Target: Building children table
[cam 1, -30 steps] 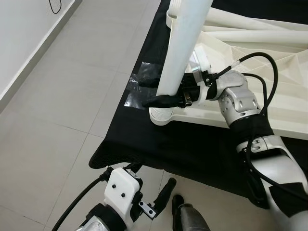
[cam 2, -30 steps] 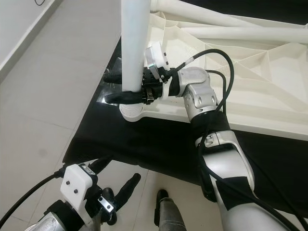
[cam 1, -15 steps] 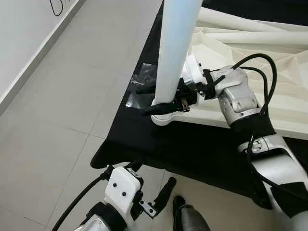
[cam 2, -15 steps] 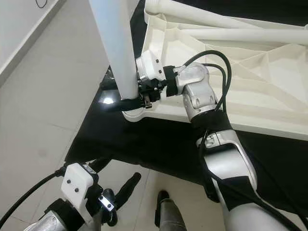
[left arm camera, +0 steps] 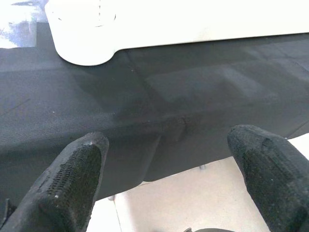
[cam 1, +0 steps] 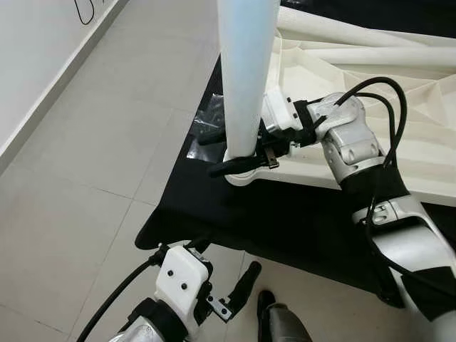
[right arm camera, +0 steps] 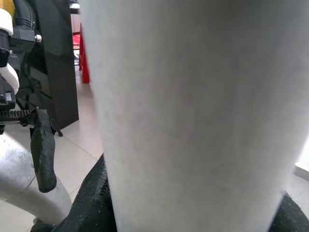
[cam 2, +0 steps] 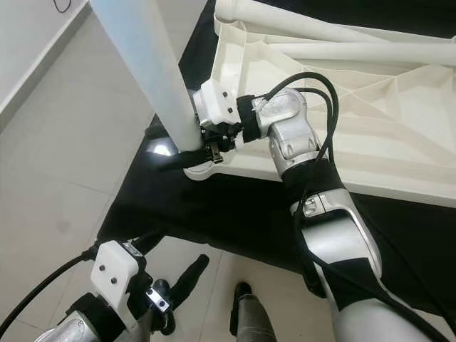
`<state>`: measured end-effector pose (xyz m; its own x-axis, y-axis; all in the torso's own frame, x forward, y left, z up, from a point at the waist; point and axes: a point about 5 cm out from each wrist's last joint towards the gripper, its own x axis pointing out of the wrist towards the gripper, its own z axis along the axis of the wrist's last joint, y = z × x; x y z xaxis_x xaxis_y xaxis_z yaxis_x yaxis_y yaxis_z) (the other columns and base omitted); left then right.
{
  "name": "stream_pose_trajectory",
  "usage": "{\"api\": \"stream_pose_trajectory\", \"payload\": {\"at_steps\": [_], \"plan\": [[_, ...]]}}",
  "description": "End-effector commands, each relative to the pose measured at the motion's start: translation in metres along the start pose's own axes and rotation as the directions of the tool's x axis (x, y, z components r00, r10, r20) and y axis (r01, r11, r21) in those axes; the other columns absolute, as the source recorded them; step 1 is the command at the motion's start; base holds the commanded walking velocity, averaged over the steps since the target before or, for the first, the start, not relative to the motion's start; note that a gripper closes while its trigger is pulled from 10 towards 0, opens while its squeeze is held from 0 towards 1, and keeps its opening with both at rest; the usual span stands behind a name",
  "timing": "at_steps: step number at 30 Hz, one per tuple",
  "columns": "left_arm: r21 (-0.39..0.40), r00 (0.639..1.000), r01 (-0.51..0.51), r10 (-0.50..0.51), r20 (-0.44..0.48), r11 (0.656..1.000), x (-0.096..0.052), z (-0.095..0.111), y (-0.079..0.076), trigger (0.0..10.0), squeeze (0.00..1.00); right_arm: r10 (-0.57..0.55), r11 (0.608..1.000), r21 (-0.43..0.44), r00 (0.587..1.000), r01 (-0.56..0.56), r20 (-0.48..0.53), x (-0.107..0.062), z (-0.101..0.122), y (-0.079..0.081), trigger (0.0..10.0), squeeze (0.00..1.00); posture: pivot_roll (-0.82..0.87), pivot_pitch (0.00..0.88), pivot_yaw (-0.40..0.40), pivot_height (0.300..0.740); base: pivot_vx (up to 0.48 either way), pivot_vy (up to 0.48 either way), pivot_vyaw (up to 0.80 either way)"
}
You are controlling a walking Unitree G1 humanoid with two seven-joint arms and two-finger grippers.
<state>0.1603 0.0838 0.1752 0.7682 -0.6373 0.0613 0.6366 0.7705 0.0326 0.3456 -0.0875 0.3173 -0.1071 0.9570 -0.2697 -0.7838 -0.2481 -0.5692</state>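
A long white table leg [cam 1: 246, 71] stands nearly upright, with its foot at the round corner socket [cam 1: 241, 177] of the upturned white table top [cam 1: 313, 169]. My right gripper [cam 1: 211, 154] is shut around the leg just above the socket, one black finger on each side. Seen from the right wrist, the leg [right arm camera: 193, 111] is very close. My left gripper [left arm camera: 166, 154] hangs low in front of the black cloth's edge, open and holding nothing.
The table top lies on a black cloth [cam 1: 285, 221] spread over a work table above the grey tile floor [cam 1: 92, 142]. More white legs [cam 2: 320, 28] lie across the ribbed underside. Crumpled clear plastic [cam 1: 206, 125] sits beside the socket. A white wall [cam 1: 28, 57] runs along the left.
The leg's top has swung to the left, from leaning right to about upright. My right gripper has turned with it and still holds it. The left arm has stayed still.
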Motion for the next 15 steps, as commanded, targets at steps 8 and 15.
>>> {"api": "stream_pose_trajectory", "payload": {"at_steps": [8, 15], "plan": [[-0.011, 0.999, 0.004, -0.005, -0.038, 1.0, -0.001, -0.008, -0.002, 10.0, 0.0, -0.106, 0.964, 0.245, 0.994, 0.106, -0.015, 0.004, -0.03, 0.002, 10.0, 0.0, 0.11, 0.469, -0.019, 0.74, 0.0, 0.0, 0.0], [-0.013, 0.999, 0.005, -0.006, -0.037, 1.0, 0.0, -0.009, -0.003, 10.0, 0.0, -0.173, 0.944, 0.278, 0.984, 0.179, -0.044, 0.009, -0.037, 0.0, 10.0, 0.0, 0.1, 0.459, -0.021, 0.74, 0.0, 0.0, 0.0]]}}
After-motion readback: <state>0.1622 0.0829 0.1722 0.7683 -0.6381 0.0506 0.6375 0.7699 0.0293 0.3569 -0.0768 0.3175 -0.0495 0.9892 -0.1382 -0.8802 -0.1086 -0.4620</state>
